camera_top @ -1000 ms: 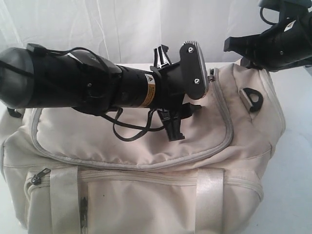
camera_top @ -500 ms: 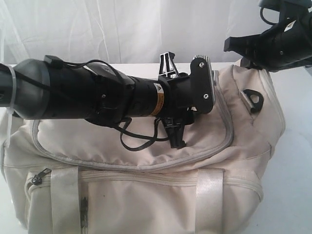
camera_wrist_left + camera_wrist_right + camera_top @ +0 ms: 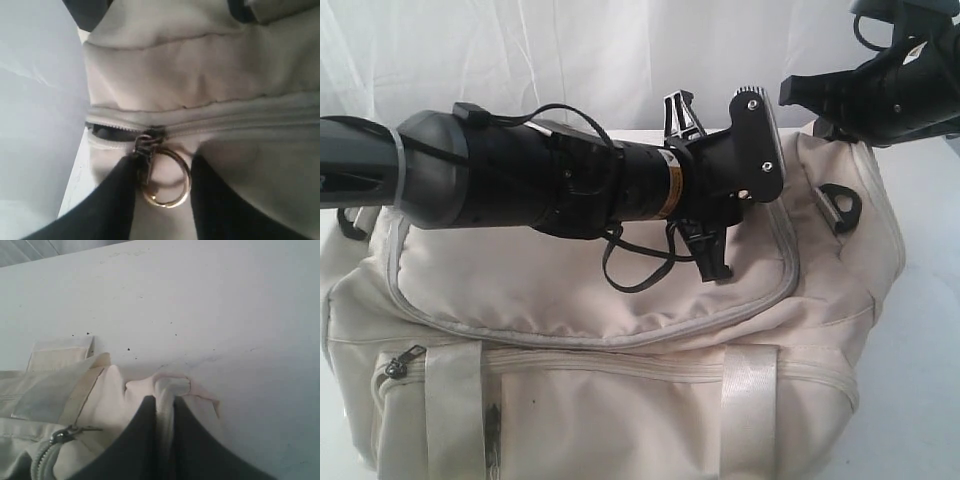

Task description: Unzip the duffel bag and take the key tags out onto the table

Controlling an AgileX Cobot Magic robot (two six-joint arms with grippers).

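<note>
Status: the bag (image 3: 620, 290) lies on the table (image 3: 930, 340) with its top zip (image 3: 240, 122) shut along almost its whole run; only a short dark gap shows behind the slider (image 3: 146, 142). The slider sits at the far right corner of the bag's top panel. The key tags are not in view, presumably inside the bag.

Left gripper (image 3: 162, 167): reaches across the top panel to that corner. Its jaws stand apart on either side of the brass ring (image 3: 165, 204) that hangs from the slider. One finger touches the ring and slider; the other stands clear. Nothing is pinched yet.

Right gripper (image 3: 164, 400): pressed together on a fold of cream fabric (image 3: 172, 382) at the bag's right end, well above the table.

Step judged: seating the grip on the ring before the pull.

Risks:
- The ring hangs loose. A one-sided contact could swing it out from between the jaws, so they meet on nothing.
- The zip curves at this corner. A pull off the line of the track could bind the slider or snag lining.
- The anchoring fold is thin. If it slips, the soft bag would drag along the table instead of unzipping.
</note>
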